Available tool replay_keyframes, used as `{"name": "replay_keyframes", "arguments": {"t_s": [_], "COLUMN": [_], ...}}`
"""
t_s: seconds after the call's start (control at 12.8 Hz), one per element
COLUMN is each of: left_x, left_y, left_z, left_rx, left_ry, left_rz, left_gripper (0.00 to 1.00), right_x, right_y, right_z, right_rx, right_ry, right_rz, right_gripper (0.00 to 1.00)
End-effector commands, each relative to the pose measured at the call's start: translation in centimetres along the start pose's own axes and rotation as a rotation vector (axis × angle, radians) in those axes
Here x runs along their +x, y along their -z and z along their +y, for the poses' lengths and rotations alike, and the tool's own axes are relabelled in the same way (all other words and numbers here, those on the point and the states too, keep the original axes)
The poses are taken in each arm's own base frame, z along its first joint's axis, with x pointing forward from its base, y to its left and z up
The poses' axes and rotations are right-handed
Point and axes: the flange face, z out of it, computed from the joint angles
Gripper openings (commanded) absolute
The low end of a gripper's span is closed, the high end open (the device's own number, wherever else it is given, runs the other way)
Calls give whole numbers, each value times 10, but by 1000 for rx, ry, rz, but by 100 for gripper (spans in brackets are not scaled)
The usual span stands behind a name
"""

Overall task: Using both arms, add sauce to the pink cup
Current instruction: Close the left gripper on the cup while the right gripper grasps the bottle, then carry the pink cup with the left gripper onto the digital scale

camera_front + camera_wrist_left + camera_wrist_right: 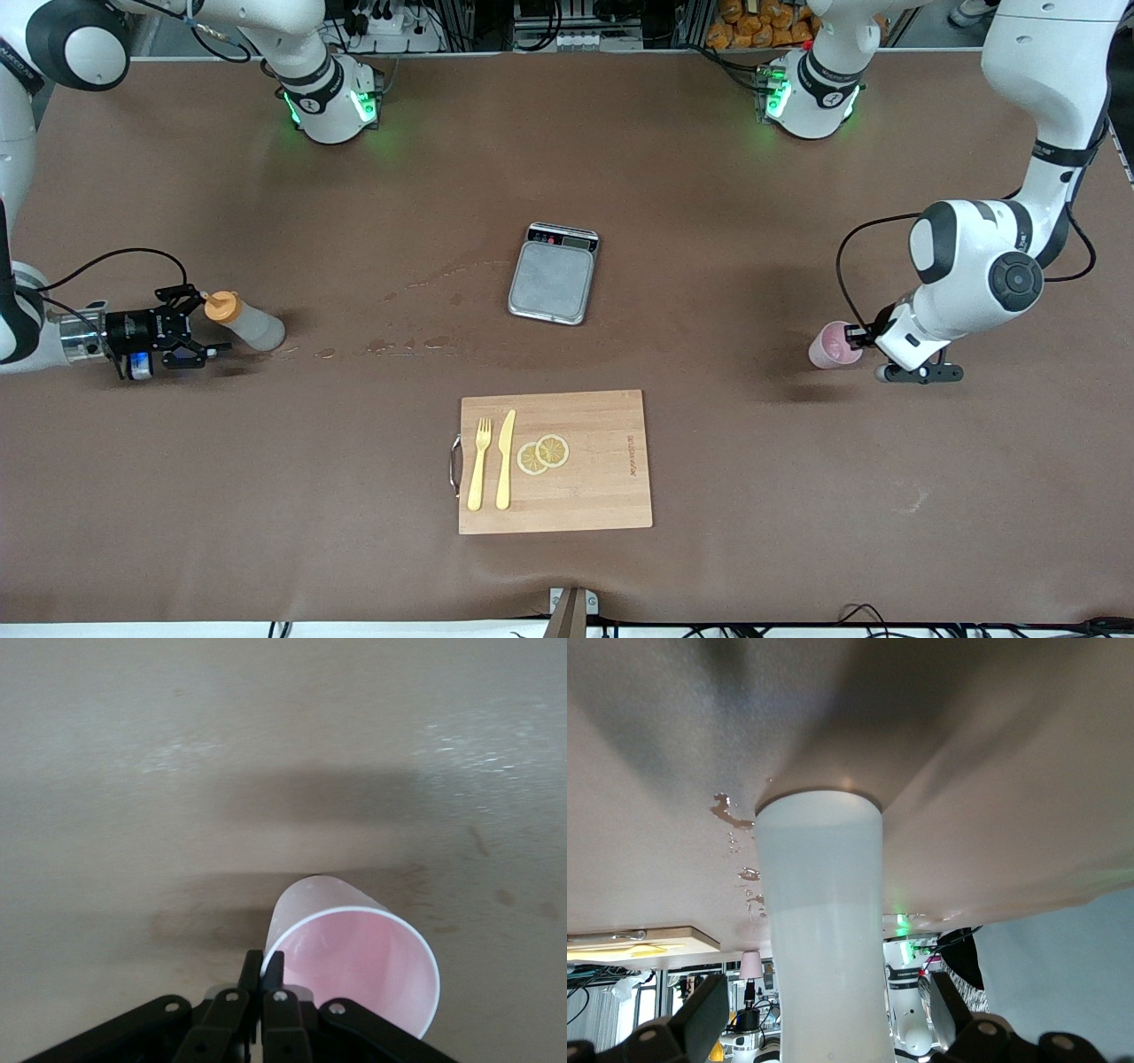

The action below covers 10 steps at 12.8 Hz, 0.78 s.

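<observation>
Front view shows the right gripper (197, 328) spread wide around the sauce (245, 322), which stands upright toward the right arm's end of the table; the left gripper (855, 337) sits at the pink cup (834, 345) toward the left arm's end. Left wrist view shows its fingers (262, 979) pressed together on the cup's thin rim; the cup looks light and flexible, so a rim pinch should hold. Right wrist view shows the translucent bottle between open fingers (704, 1014); it likely squeezes soft, so grip mid-body.
</observation>
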Motion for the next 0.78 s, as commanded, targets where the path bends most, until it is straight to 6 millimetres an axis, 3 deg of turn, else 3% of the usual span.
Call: {"name": "replay_keyframes", "arguments": {"t_s": [0.0,0.23,0.7], "left_x": [-7,-26,-86], "left_y": [28,38,63], "left_z": [53,139,314], "left_rx": [-19,-44,-80], "left_ry": [24,97,262], "left_rz": [1,-12,-4], "left_gripper": [0,0,0], "right_x": [9,16,29], "right_y": [-11,-19,-39], "right_z": [-4,-4,-4], "right_rx": [6,-3,-10], "right_ry": [-25,-31,-39], "right_rz": [-43,-54,-96], "right_gripper": [100,100,99]}}
